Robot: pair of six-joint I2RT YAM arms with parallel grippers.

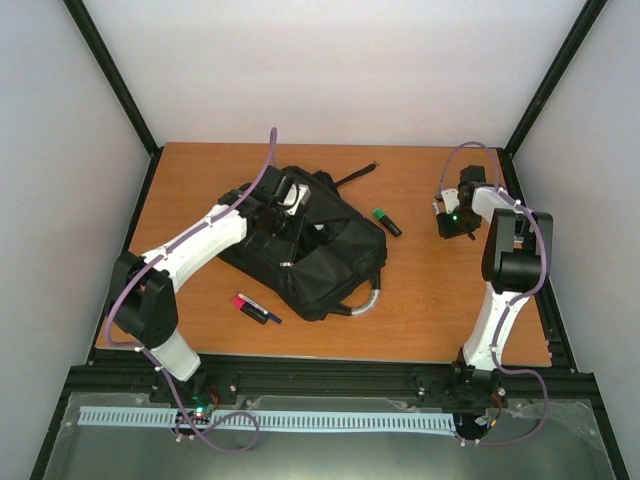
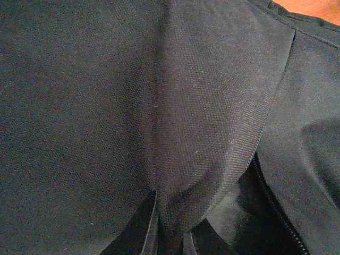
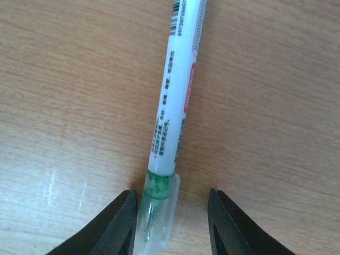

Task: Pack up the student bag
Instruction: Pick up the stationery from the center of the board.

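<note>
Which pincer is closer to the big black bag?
Left. The left pincer is down on the student bag; the right pincer is off to its right, around a white pen.

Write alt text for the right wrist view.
A white pen with a green band and clear cap lies on a wooden table, its capped end between the black fingers of the open right hand.

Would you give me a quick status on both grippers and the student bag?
Left gripper at the student bag, jaws unseen. Right gripper open, straddling a white pen on the table. Green marker and red marker loose beside the bag.
</note>
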